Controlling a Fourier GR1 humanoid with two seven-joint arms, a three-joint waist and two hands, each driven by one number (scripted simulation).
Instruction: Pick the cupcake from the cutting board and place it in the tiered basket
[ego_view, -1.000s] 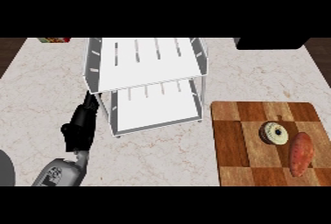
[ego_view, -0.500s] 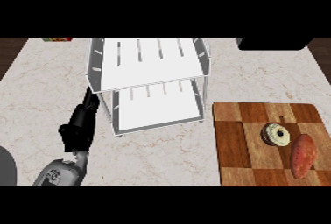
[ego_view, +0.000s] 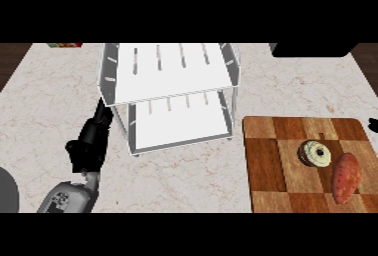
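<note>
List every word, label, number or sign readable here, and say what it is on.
None can be read. The colourful item at the counter's far left edge may carry print, but it is too small to tell. The basket, cutting board, cupcake and sweet potato show no text.

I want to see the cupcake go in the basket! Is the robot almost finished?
Not yet. Nothing looks done: the cupcake sits on the cutting board, beside a sweet potato. The tiered basket holds nothing on its shelves. The left hand rests open beside the basket, holding nothing. The right hand barely shows. Picking up and placing are both left.
</note>
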